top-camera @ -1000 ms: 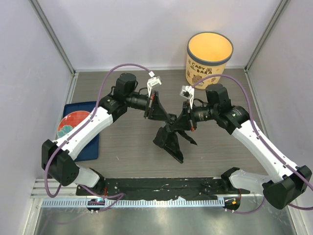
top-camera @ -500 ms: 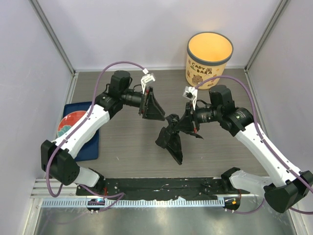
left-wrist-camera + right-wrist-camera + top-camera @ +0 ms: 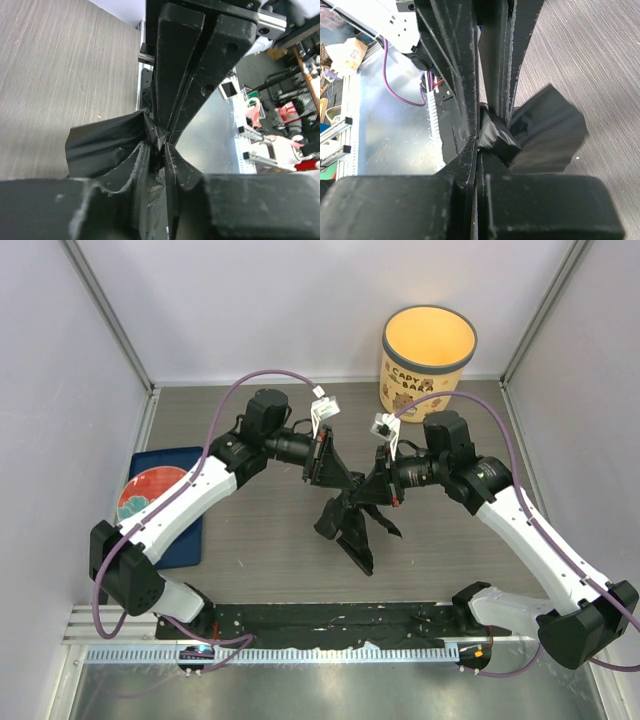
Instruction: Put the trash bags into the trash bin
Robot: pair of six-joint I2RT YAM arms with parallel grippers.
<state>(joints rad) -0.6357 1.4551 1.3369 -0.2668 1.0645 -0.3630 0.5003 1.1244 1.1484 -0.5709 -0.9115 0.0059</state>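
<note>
A crumpled black trash bag (image 3: 350,530) hangs above the table's middle between my two grippers. My right gripper (image 3: 368,488) is shut on its top fold, and the bag bulges beside the jaws in the right wrist view (image 3: 550,135). My left gripper (image 3: 345,480) meets it tip to tip from the left. In the left wrist view its jaws (image 3: 160,145) are nearly together with black film (image 3: 100,145) pinched between them. The cream-yellow capybara trash bin (image 3: 428,350) stands upright and open at the back right, well clear of both grippers.
A blue tray (image 3: 185,540) with a red plate (image 3: 148,490) lies at the left edge. A black strip (image 3: 330,625) runs along the near edge between the arm bases. Grey walls close in the sides and back.
The left gripper pulled back to the left half a second ago and has now returned to the bag's top beside the right gripper. The right gripper has kept hold of the bag.
</note>
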